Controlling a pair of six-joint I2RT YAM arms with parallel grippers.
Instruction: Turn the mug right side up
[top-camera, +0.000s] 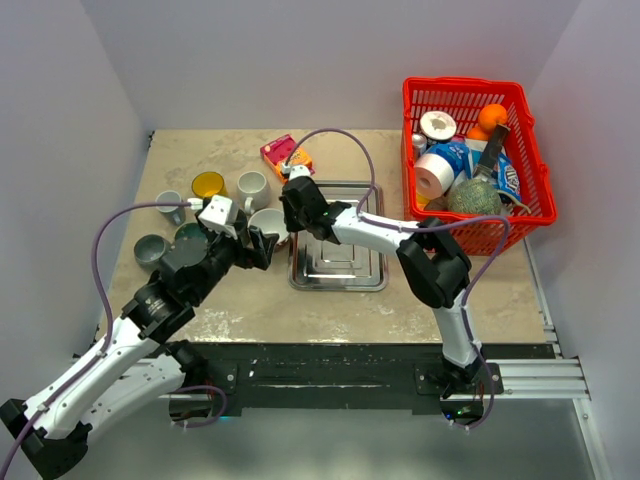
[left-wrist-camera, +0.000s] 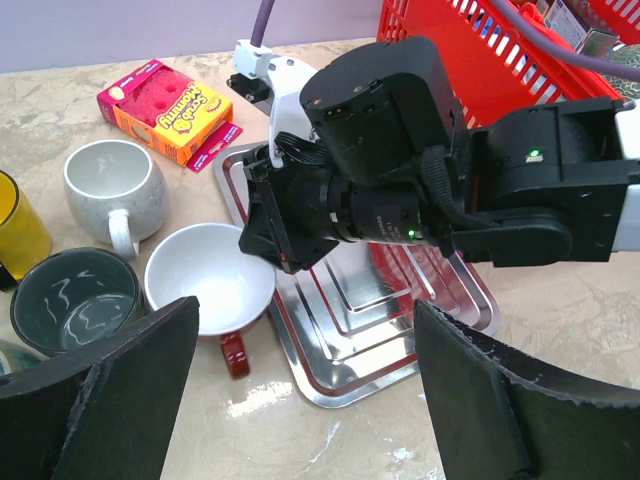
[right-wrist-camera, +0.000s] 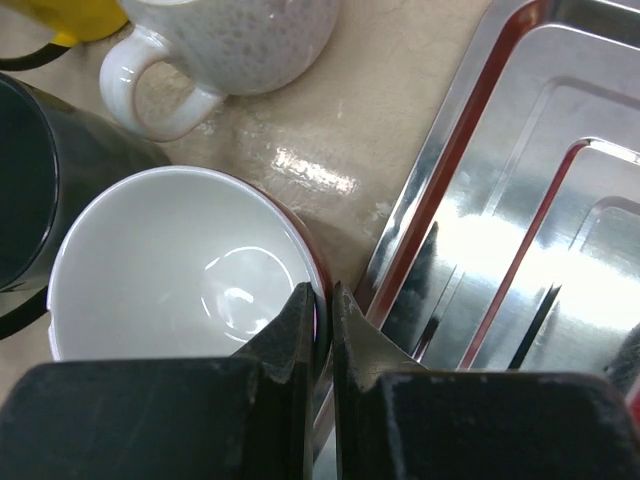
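The mug (top-camera: 268, 224) is red outside and white inside, with a red handle. It stands upright, mouth up, on the table just left of the steel tray; it also shows in the left wrist view (left-wrist-camera: 210, 277) and the right wrist view (right-wrist-camera: 180, 270). My right gripper (right-wrist-camera: 322, 300) is shut on the mug's rim, one finger inside and one outside; it also shows in the top view (top-camera: 290, 222). My left gripper (top-camera: 262, 247) is open and empty, just in front of the mug, its fingers (left-wrist-camera: 110, 390) wide apart.
A steel tray (top-camera: 340, 250) lies right of the mug. A speckled white mug (top-camera: 252, 187), a yellow cup (top-camera: 208, 184), dark mugs (top-camera: 152, 248) and a grey mug (top-camera: 170, 203) stand to the left. An orange-pink sponge box (top-camera: 285, 155) lies behind. A red basket (top-camera: 475, 160) of items is at the far right.
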